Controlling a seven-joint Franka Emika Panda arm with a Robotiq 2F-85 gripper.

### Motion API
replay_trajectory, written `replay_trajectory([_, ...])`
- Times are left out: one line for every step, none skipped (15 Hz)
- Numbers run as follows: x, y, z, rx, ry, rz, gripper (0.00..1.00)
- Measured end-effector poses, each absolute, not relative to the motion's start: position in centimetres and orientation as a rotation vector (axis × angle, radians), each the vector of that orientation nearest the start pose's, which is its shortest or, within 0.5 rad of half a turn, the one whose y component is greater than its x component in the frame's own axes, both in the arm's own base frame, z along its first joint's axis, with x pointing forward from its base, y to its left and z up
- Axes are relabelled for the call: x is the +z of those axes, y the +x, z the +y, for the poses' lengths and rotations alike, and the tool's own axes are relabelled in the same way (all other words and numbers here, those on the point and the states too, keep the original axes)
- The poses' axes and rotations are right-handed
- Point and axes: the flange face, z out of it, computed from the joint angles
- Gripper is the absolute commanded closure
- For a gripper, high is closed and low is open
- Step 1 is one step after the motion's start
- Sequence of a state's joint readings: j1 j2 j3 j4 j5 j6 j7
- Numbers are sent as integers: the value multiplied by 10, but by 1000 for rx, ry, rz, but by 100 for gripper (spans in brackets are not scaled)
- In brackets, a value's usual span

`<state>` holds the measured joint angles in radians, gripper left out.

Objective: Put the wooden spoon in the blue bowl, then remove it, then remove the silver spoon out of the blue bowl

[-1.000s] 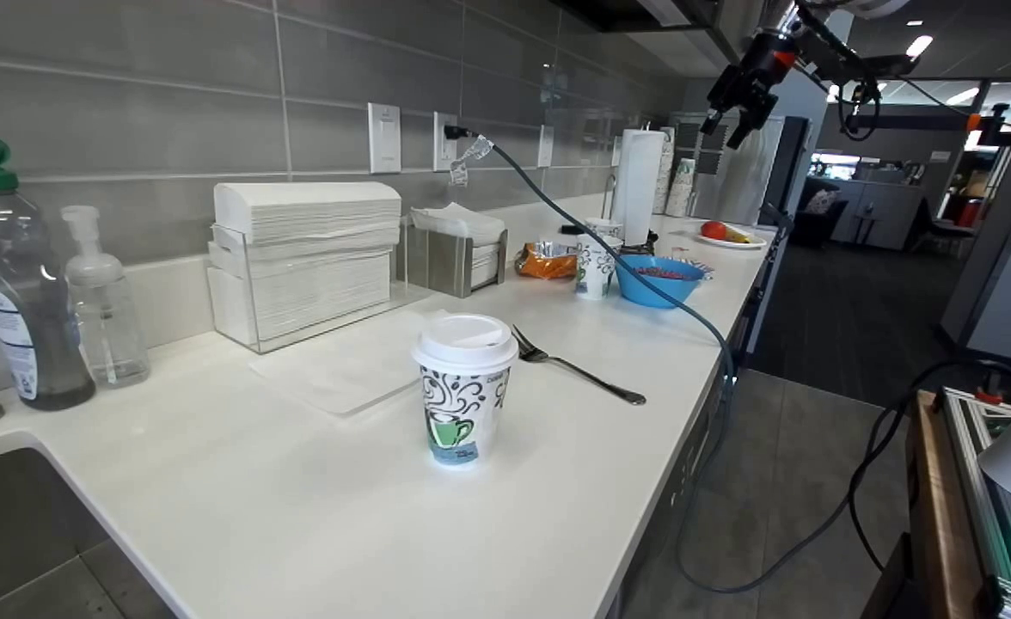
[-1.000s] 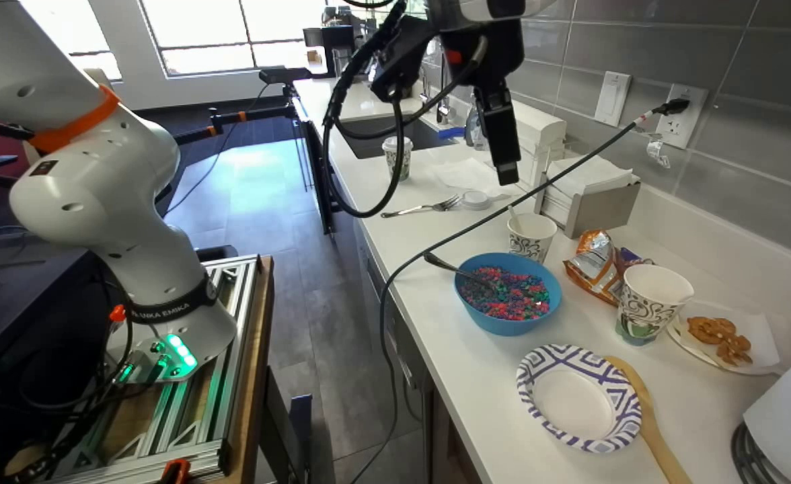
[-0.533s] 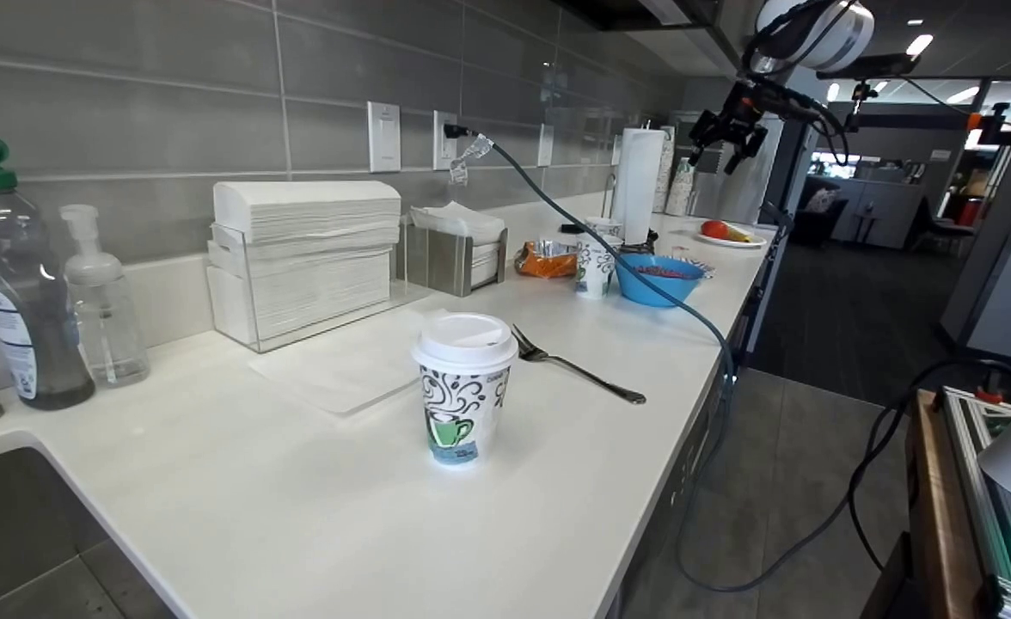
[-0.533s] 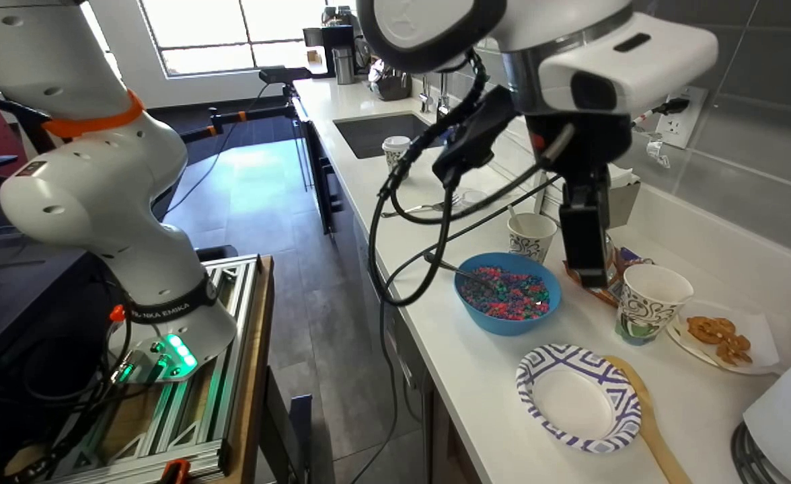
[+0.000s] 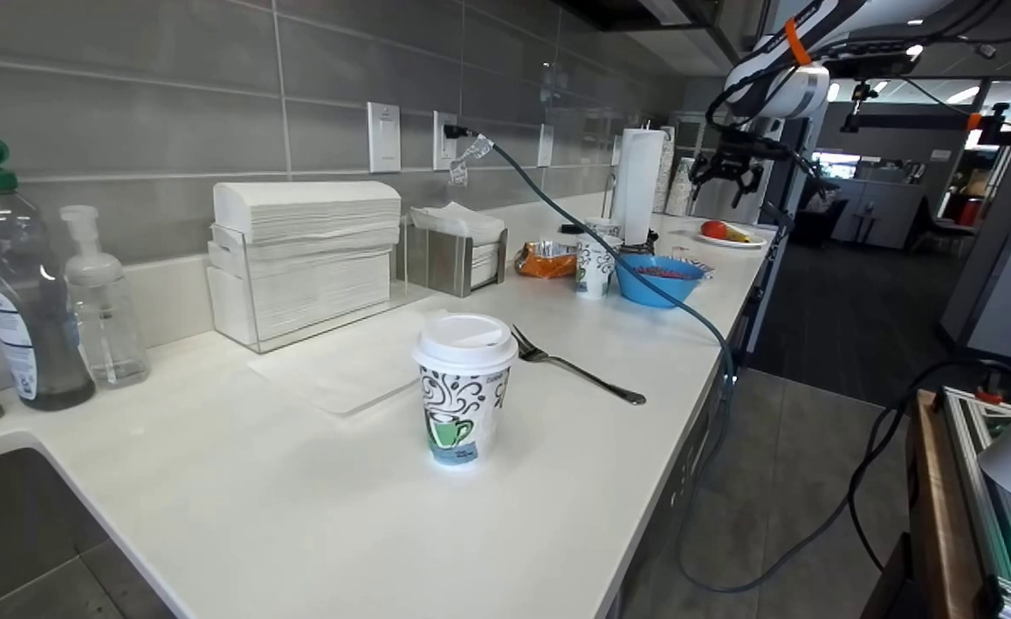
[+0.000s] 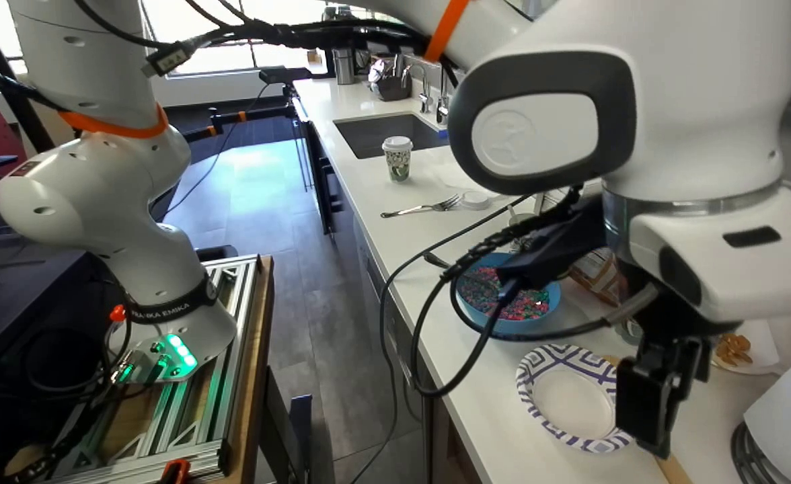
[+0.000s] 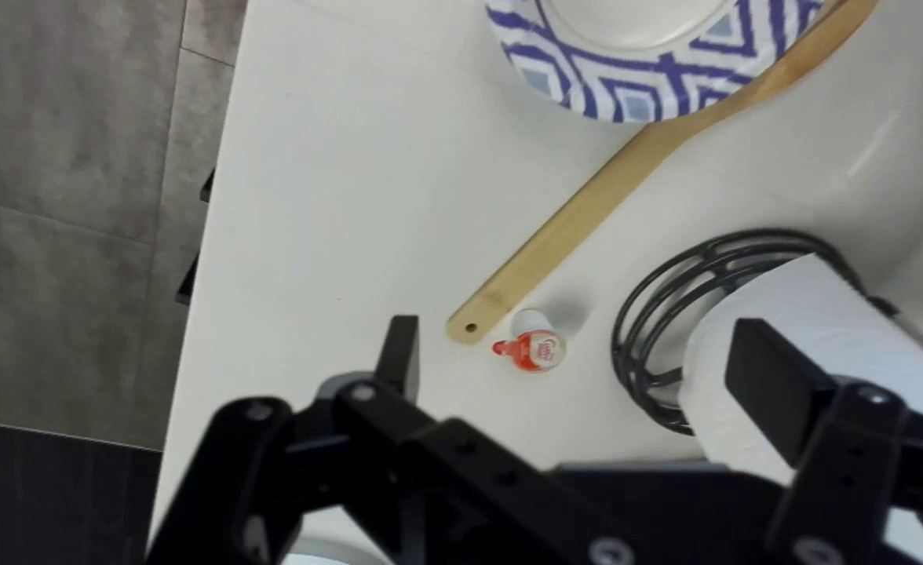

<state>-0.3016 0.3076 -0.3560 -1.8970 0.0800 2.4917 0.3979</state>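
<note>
The blue bowl [image 6: 520, 325] stands on the counter, filled with small coloured bits; it also shows in an exterior view [image 5: 650, 290]. The dark handle of the silver spoon [image 6: 436, 259] sticks out over its rim; the rest is partly hidden by the arm's cables. The wooden spoon [image 7: 571, 224] lies on the counter, its far end partly under the patterned plate; its handle end shows in an exterior view [image 6: 672, 468]. My gripper [image 7: 575, 353] is open and empty above the counter, over the handle end, with its fingers wide apart. It shows in both exterior views [image 6: 674, 403] [image 5: 716, 198].
The patterned paper plate [image 7: 579, 71] touches the wooden spoon. A small red-labelled bottle [image 7: 536, 351] stands beside the handle end. A paper towel roll [image 7: 815, 314] on a black wire stand [image 7: 642, 345] is close to the right finger. A power cable [image 5: 557, 206] crosses the counter.
The arm has swung along the counter, past the blue bowl, toward the patterned plate and paper towel roll, and the gripper has come lower. The bowl and spoons have not moved.
</note>
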Motion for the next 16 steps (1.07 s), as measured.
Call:
replay_trajectory([373,523,-393,-472,-2702,1716,0])
replay_trajectory([366,525,-398,-462,-2702,1733,0])
replay_trajectory([363,525,-398,-456,-2707,1731,0])
replay_trajectory([365,525,-397,-460,-2707,1728,0])
replay_trajectory([368,526,-396,-468,-2706,1724,0])
replay_trajectory([371,526,-395,-475,-2704,1721,0])
replay_trajectory([373,526,-395,-479,-2703,1721,0])
replay_trajectory([373,526,-395,-479,-2703,1721,0])
replay_trajectory([372,526,-396,-477,-2708,1732,0])
replay_trajectory([368,527,-397,-472,-2694,1784,0])
replay_trajectory([363,529,-398,-470,-2666,1857,0])
replay_trajectory([355,533,-399,-473,-2629,1931,0])
replay_trajectory([345,539,-398,-479,-2586,2004,0])
replay_trajectory([334,545,-397,-481,-2540,2074,0])
replay_trajectory([323,552,-396,-489,-2488,2141,0])
replay_trajectory([311,558,-395,-488,-2436,2208,0])
